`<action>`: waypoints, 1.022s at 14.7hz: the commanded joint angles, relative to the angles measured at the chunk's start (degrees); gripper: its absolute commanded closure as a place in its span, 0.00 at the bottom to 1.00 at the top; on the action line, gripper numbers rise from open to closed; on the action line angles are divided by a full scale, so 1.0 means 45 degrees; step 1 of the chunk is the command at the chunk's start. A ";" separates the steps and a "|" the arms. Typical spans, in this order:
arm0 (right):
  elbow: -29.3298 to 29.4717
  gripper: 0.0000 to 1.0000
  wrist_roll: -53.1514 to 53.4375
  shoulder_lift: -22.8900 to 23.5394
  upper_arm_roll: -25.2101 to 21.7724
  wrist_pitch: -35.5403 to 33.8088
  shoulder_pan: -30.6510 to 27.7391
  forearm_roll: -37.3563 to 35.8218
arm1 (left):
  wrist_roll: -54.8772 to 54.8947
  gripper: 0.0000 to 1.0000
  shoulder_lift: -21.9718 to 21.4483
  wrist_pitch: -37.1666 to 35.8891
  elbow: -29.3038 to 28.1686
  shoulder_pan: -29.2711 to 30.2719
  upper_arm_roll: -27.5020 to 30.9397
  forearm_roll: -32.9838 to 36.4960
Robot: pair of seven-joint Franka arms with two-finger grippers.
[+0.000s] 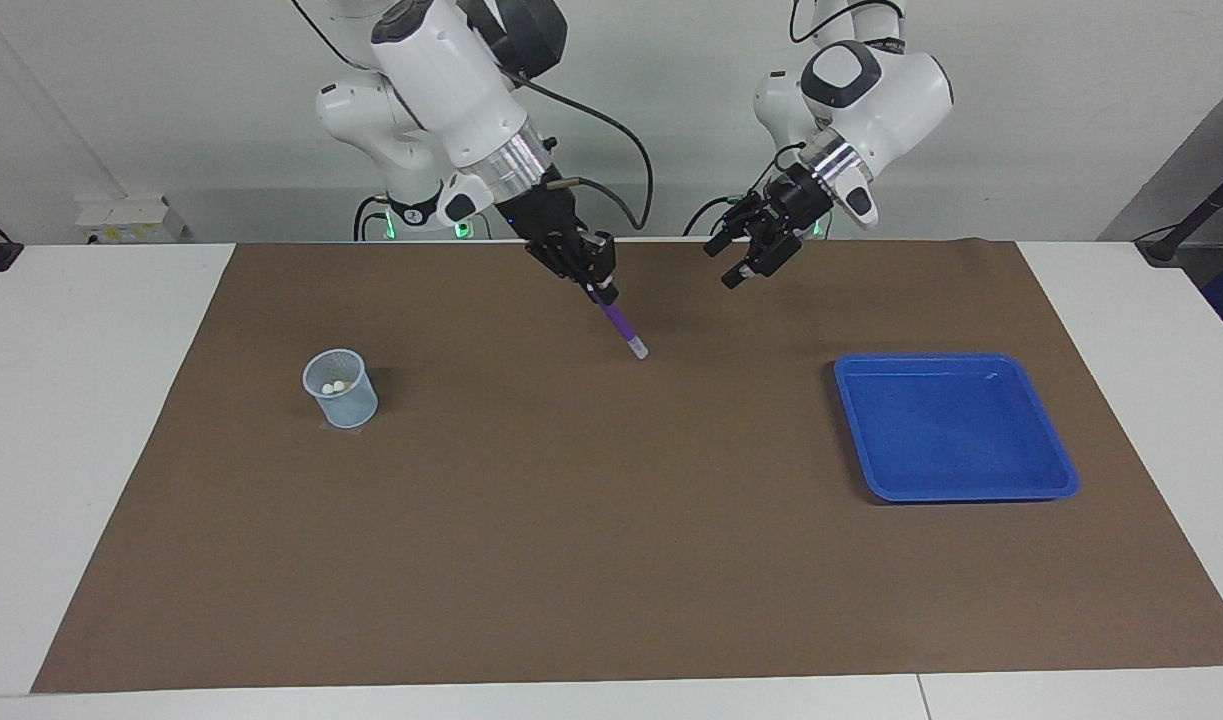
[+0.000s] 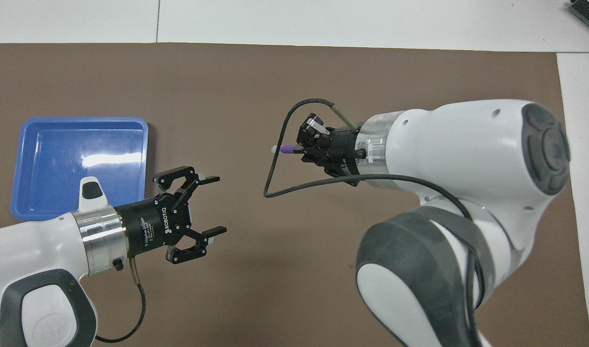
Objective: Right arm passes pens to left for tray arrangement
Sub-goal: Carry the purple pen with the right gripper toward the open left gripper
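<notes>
Right gripper [image 1: 599, 290] clamps a purple pen [image 1: 623, 328] above mid-mat; left gripper [image 2: 212, 207] waits wide open nearby, blue tray [image 1: 1056, 470] unfilled. Misaligned handover could drop the pen.

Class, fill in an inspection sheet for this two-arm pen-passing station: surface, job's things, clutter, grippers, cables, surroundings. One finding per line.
Surface: brown mat on a white table.
Job's things: purple pen held in the air, whitish end down; blue tray empty, toward the left arm's end; translucent cup toward the right arm's end, two whitish pen ends showing inside.
Clutter: nothing seen.
Grippers: right gripper shut on the purple pen; left gripper open, empty, over the mat beside the tray.
Cables: black cable looping off the right wrist.
Surroundings: pale wall.
</notes>
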 commanded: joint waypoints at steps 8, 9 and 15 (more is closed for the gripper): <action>-0.1101 1.00 0.0661 -0.0726 -0.0006 0.1788 0.1677 0.1423 | 0.0440 0.07 0.0200 0.2669 0.0120 -0.1349 -0.0002 -0.3128; -0.1101 1.00 0.0701 -0.0726 -0.0006 0.1809 0.1698 0.1423 | 0.0421 0.08 0.0219 0.2983 0.0159 -0.1429 -0.0002 -0.3343; -0.1062 1.00 0.0486 -0.0707 -0.0006 0.1964 0.1698 0.1423 | 0.0557 0.22 0.0219 0.3122 0.0140 -0.1663 -0.0021 -0.3365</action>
